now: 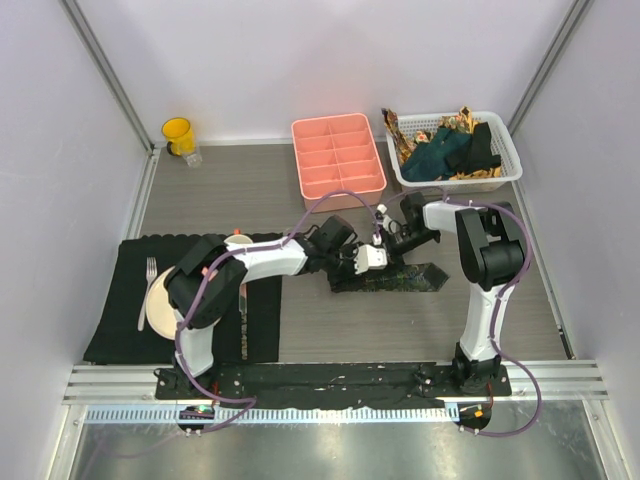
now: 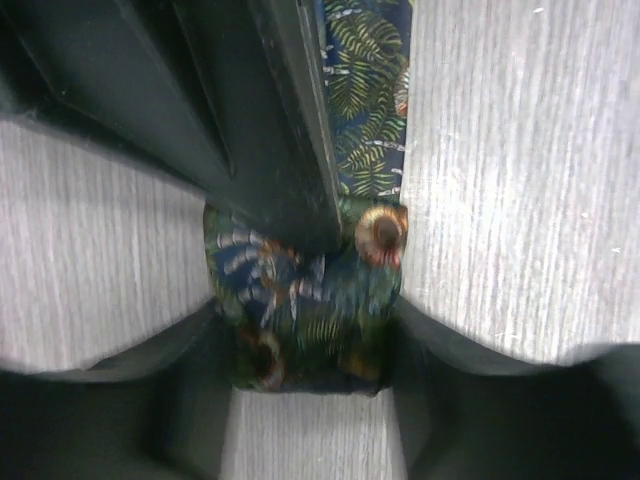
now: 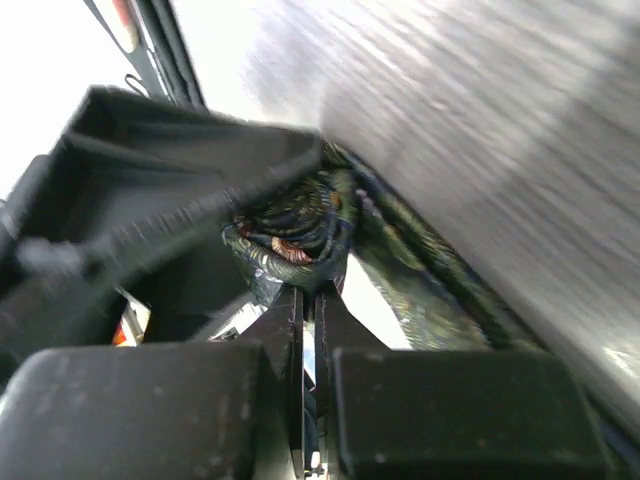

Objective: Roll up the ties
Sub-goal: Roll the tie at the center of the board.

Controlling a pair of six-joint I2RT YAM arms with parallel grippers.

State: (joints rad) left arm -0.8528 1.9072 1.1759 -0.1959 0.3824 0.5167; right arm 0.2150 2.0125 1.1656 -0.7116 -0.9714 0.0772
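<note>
A dark tie with a leafy multicoloured pattern lies on the table, its left end wound into a small roll. My left gripper is opening around that roll, a finger at each side. My right gripper comes in from the other side, jaws shut, pinching the fabric at the roll's edge. In the top view both grippers, left and right, meet over the roll. The unrolled length runs away along the table. More ties, teal, black and gold-brown, are piled in a basket.
The white basket stands at the back right, beside a pink divided tray. A yellow cup is at the back left. A black placemat at the left holds a plate, fork and white cup.
</note>
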